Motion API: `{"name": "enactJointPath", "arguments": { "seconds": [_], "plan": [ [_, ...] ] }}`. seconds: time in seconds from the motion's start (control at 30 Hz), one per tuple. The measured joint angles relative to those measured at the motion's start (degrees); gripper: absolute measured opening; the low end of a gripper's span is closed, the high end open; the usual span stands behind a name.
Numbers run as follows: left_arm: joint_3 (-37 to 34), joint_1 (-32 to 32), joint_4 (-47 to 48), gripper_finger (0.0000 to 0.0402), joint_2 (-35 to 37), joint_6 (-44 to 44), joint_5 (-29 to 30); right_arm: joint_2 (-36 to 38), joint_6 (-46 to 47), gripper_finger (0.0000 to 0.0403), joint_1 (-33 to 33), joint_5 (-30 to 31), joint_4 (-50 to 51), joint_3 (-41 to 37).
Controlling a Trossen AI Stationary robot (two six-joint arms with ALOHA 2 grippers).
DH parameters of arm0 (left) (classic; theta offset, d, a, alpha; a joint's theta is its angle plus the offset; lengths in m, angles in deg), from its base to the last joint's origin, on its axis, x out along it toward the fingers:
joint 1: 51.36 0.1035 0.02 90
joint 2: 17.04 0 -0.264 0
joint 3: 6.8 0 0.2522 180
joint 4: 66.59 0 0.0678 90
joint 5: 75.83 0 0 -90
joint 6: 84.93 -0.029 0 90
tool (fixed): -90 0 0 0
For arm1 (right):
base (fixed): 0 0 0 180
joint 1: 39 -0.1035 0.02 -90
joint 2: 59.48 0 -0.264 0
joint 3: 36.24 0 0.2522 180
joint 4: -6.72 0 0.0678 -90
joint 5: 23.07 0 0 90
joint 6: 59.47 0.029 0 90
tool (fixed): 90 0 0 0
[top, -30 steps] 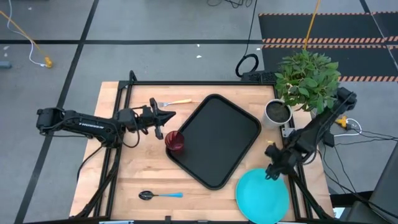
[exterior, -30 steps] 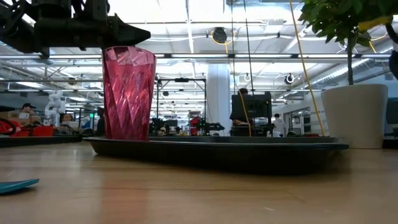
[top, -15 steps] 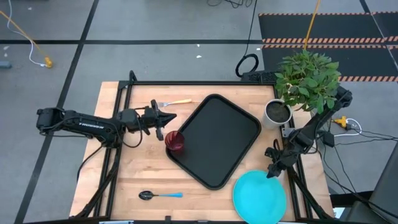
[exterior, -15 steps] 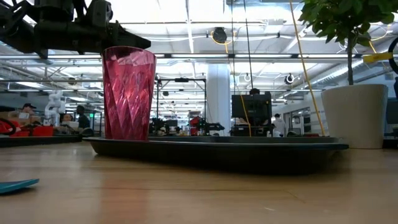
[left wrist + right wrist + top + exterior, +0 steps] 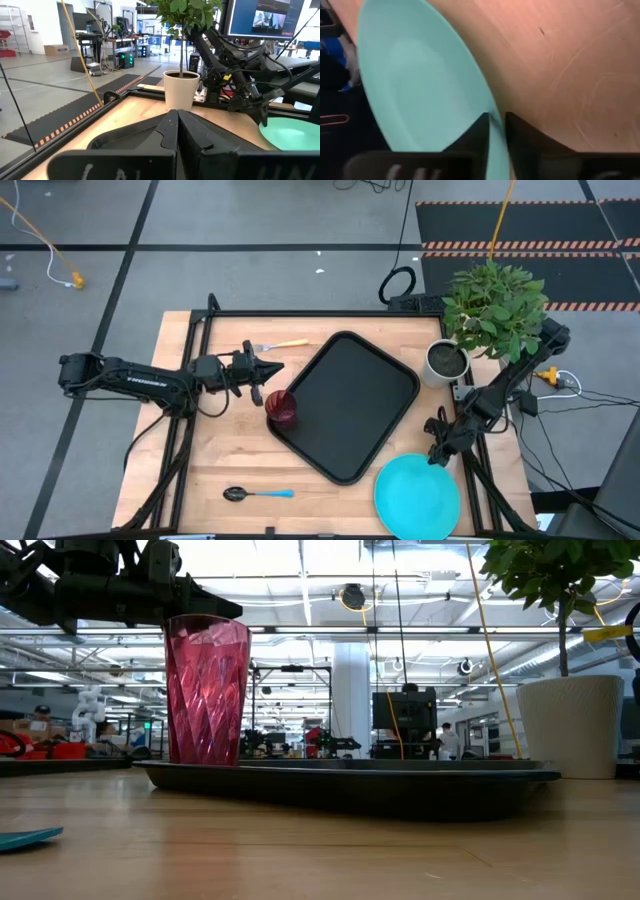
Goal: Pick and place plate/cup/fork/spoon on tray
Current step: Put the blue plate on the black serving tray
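The turquoise plate [image 5: 417, 495] lies flat on the table near its near right corner. My right gripper [image 5: 437, 454] is at the plate's far right rim, shut on it. The dark red cup [image 5: 281, 407] [image 5: 207, 690] stands upright on the left corner of the black tray [image 5: 345, 405]. My left gripper [image 5: 270, 368] hovers shut just beyond the cup, holding nothing. The orange-handled fork [image 5: 280, 345] lies at the far side, left of the tray. The blue-handled spoon [image 5: 257, 493] lies near the front edge. My right gripper has the plate's rim [image 5: 496, 122] between its two fingers [image 5: 478, 134], one over the plate's upper face and one on its outer side. The fingers come slanting down from the table's far right. The rest of the plate lies on the table.
A white pot [image 5: 447, 360] with a green plant stands right of the tray's far corner, close to my right arm. Bare wood shows between the spoon and the tray and along the left edge.
My right arm has lowered at the plate's far right rim. The plate has slid slightly toward the table's left edge.
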Motion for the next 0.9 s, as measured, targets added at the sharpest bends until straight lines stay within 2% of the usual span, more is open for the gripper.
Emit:
{"name": "enactJointPath", "arguments": {
  "seconds": [0.1, 0.4, 0.7, 0.8, 0.9],
  "plan": [
    [0.00, -0.02, 0.01, 0.0003, 0.00, 0.04, 0.00, -0.80, -0.28, 0.0008, -0.02, 0.72, -0.71, 0.99],
    [0.00, -0.07, -0.07, 0.0003, 0.00, 0.26, -0.02, -0.05, -0.35, 0.0001, -0.02, 6.93, -9.24, 1.65],
    [0.00, -0.11, -0.12, 0.0003, 0.00, 0.35, -0.50, 0.02, -2.27, 0.0000, 0.00, 9.62, -20.71, 1.65],
    [0.00, -0.11, -0.12, 0.0003, 0.00, 0.24, -0.52, 0.15, -2.96, 0.0000, 0.00, 13.27, -22.38, 1.65],
    [0.00, -0.09, -0.22, 0.0003, 0.00, 0.24, -0.50, -0.03, 0.95, 0.0000, 0.00, 21.36, -19.47, 1.69]
  ]
}}
